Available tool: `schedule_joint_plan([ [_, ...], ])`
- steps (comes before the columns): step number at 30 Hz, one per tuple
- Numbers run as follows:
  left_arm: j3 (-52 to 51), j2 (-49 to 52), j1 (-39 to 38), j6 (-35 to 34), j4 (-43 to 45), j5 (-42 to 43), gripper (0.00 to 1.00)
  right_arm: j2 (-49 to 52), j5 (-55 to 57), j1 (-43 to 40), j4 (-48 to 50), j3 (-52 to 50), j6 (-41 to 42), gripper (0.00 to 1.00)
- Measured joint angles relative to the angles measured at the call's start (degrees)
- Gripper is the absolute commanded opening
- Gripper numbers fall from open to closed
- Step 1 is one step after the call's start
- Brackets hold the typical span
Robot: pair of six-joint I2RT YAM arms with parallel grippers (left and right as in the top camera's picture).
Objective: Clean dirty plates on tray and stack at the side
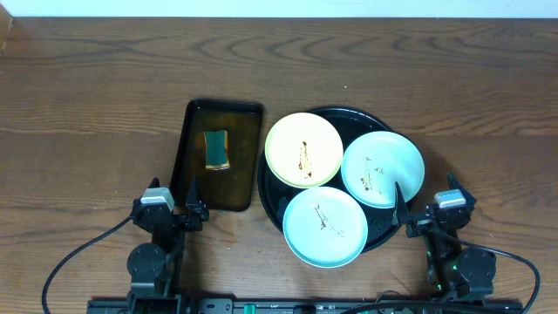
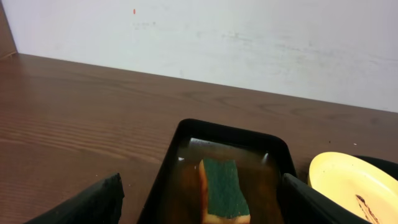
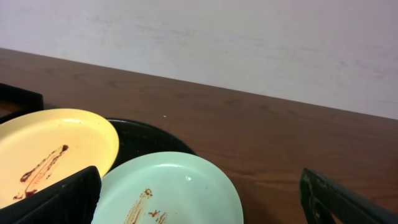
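Left gripper (image 2: 200, 180), right gripper (image 3: 199, 173) spread — three streaked plates (image 1: 303, 150) on tray (image 1: 344, 112), sponge (image 1: 217, 149) in pan (image 1: 196, 174)

The glossy black tray (image 1: 370, 118) holds the yellow plate (image 1: 303, 150) flat at ten o'clock, one mint plate (image 1: 382, 169) at three and the second mint plate (image 1: 324, 225) at six, overhanging the rim. All are streaked with brown sauce.

The overhead camera looks straight down on the whole table (image 1: 87, 70). Both wrist cameras sit low at the near edge, facing the far wall (image 2: 249, 43); both catch the yellow plate (image 3: 68, 134).
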Motion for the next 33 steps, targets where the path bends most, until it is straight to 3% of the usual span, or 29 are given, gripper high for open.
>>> schedule_joint_plan([
  [21, 0.0, 0.0, 0.0, 0.0, 0.0, 0.0, 0.79, 0.0, 0.0, 0.0, 0.0, 0.0, 0.15, 0.99],
  [29, 0.04, 0.04, 0.0, -0.02, -0.22, 0.0, 0.79, 0.07, 0.0, 0.0, -0.02, 0.0, 5.01, 0.99],
  [33, 3.15, 2.62, 0.0, -0.02, -7.1, -0.11, 0.79, 1.2, 1.25, 0.0, -1.49, 0.42, 6.67, 0.99],
])
